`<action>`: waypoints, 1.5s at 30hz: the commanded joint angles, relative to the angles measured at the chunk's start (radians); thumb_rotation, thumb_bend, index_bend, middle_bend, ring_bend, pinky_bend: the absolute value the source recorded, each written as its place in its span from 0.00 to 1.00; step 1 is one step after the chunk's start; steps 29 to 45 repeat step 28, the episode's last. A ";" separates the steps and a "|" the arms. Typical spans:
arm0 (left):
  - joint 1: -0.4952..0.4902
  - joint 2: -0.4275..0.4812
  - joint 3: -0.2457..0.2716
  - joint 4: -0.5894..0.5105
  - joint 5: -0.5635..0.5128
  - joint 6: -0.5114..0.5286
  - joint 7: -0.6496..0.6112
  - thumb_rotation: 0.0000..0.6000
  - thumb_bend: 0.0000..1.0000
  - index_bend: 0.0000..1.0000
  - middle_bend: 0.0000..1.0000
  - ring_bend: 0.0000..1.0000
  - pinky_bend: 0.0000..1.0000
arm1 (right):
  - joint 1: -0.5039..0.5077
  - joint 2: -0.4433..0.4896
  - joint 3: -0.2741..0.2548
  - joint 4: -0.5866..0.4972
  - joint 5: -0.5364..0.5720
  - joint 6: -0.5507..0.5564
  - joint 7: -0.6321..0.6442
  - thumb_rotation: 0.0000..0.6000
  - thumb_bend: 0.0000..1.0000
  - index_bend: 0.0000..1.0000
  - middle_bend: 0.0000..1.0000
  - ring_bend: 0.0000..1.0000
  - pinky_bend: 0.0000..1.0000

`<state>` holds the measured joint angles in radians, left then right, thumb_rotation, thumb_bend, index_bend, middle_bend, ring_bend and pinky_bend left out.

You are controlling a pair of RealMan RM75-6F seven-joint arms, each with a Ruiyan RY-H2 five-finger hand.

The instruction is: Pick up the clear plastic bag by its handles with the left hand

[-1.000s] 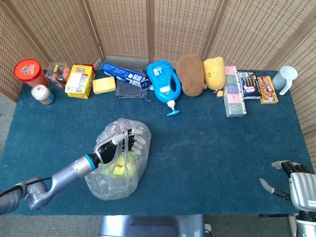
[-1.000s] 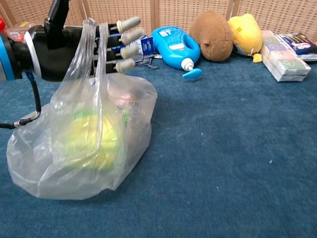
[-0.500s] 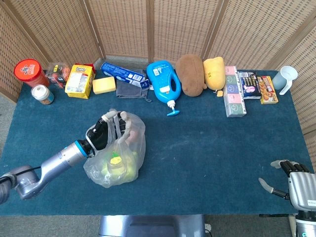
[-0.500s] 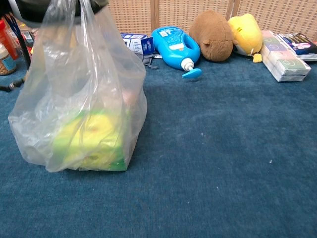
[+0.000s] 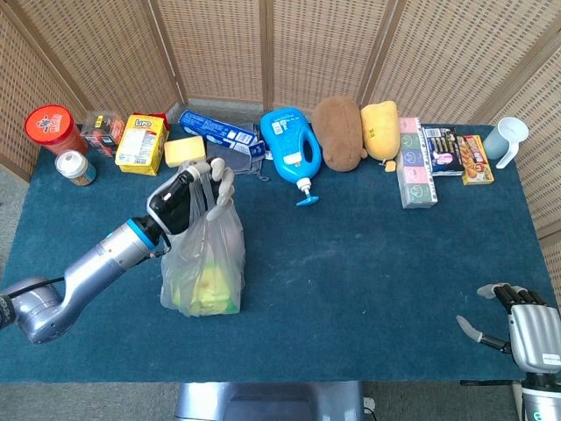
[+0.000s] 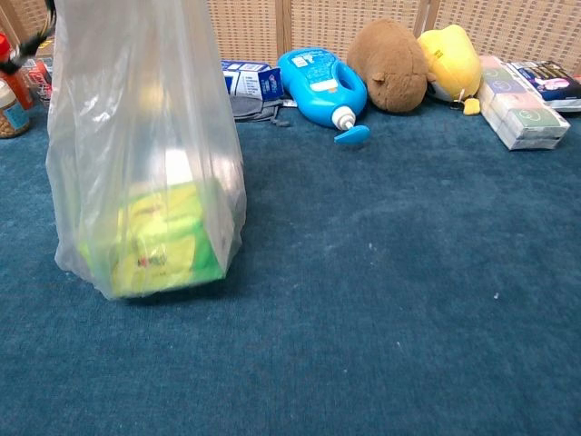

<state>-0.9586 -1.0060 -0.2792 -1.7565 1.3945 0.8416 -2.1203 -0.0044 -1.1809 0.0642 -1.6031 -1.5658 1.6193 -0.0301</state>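
The clear plastic bag (image 5: 206, 263) hangs stretched tall from my left hand (image 5: 182, 200), which holds its handles over the left part of the blue table. In the chest view the clear plastic bag (image 6: 145, 154) fills the left side, with a yellow-green packet (image 6: 159, 241) at its bottom. I cannot tell whether the bag's base still touches the cloth. The left hand is above the chest view's top edge. My right hand (image 5: 517, 320) hovers at the table's near right corner, fingers apart and holding nothing.
Along the back edge stand a red-lidded jar (image 5: 53, 127), a yellow box (image 5: 143, 143), a blue detergent bottle (image 5: 292, 149), a brown plush (image 5: 339, 132), a yellow plush (image 5: 379, 129), flat boxes (image 5: 416, 171) and a pale cup (image 5: 511, 138).
My left hand has risen and moved toward the back of the table with the handles. The bag went from slumped and wide to pulled up tall and narrow. The right hand stayed put.
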 commanded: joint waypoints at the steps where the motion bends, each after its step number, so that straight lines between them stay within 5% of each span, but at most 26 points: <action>1: -0.022 0.031 -0.056 -0.028 -0.049 -0.034 0.043 0.48 0.73 0.61 0.66 0.69 0.80 | -0.001 0.000 0.001 0.003 0.002 0.001 0.004 0.28 0.24 0.43 0.47 0.44 0.40; 25: -0.093 0.081 -0.326 -0.058 -0.233 -0.210 0.201 0.52 0.75 0.62 0.66 0.69 0.80 | -0.005 -0.020 0.004 0.025 0.011 0.000 0.028 0.28 0.25 0.43 0.47 0.44 0.40; 45: -0.093 0.074 -0.343 -0.058 -0.245 -0.226 0.222 0.52 0.75 0.62 0.66 0.69 0.80 | -0.003 -0.022 0.007 0.030 0.016 -0.004 0.032 0.28 0.24 0.43 0.47 0.44 0.40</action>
